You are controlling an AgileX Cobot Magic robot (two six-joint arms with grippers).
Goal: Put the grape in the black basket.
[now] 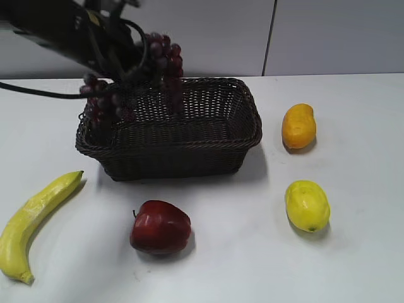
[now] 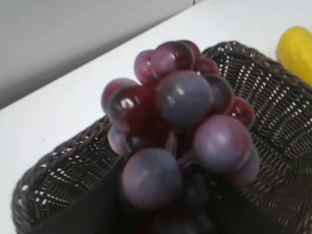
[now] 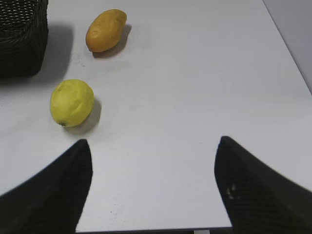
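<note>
The grape [image 1: 163, 60] is a bunch of dark purple-red balls held in the air over the back left part of the black basket [image 1: 189, 148]. My left gripper [image 1: 129, 69] is shut on the grape; its ends hang over the basket's left rim and inside. In the left wrist view the grape [image 2: 180, 126] fills the middle, with the basket [image 2: 63, 175] below it. My left fingers are mostly hidden by the bunch. My right gripper [image 3: 152, 156] is open and empty above bare table, out of sight in the exterior view.
A banana [image 1: 31, 221] lies front left, a red apple [image 1: 160, 226] in front of the basket. An orange mango [image 1: 298, 126] and a yellow lemon [image 1: 307, 205] lie right of the basket; both show in the right wrist view [image 3: 106, 30] [image 3: 71, 102].
</note>
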